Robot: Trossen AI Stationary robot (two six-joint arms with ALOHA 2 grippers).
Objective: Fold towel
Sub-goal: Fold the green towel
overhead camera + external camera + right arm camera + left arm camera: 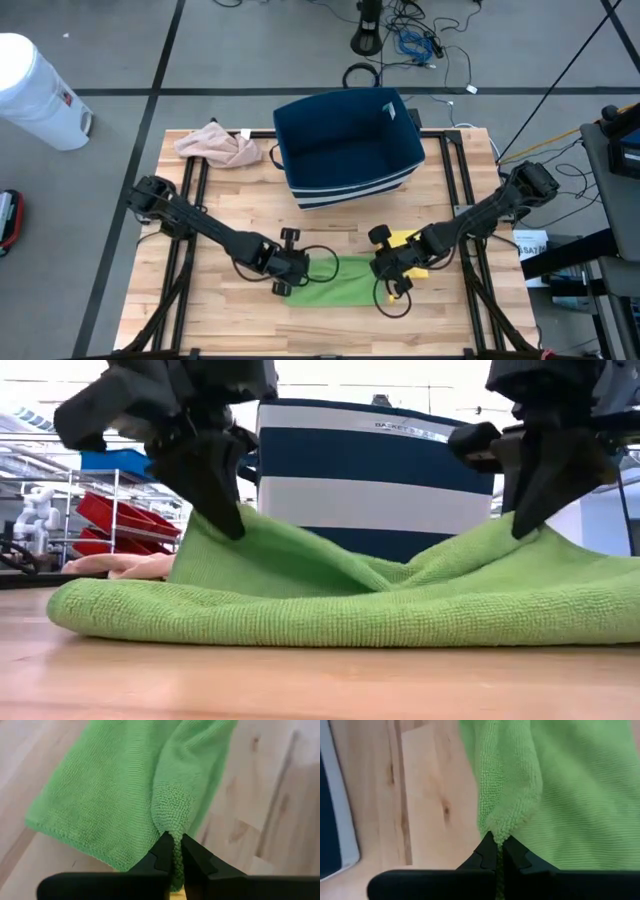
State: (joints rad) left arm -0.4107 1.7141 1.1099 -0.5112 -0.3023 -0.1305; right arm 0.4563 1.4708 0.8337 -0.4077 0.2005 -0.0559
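Note:
A green towel (335, 282) lies on the wooden table in front of the blue and white striped basket (345, 145). Its near part (330, 620) rests flat on the table, and its two ends rise into peaks at the grippers. My left gripper (285, 272) is shut on the towel's left end. My right gripper (390, 270) is shut on its right end. Between the peaks the cloth sags in a slack dip (385, 575). My left gripper pinches a bunched bit of the towel's left end (497, 836) between its two fingertips, coming from above and pointing down. That bit is raised a little off the table (228, 525); the rest slopes down onto the wood. How many layers it holds does not show. My right gripper pinches a bunched bit of the towel's right end (172, 831) between its two fingertips, from above, pointing down. The cloth rises to the fingers (525, 528) and falls away slack toward the middle. How many layers are in the pinch does not show.
The basket stands close behind the towel, at the table's far middle. A pink cloth (215, 145) lies at the far left corner. Something yellow (408, 242) shows on the table by my right gripper. A white container (35, 90) stands on the floor at the left.

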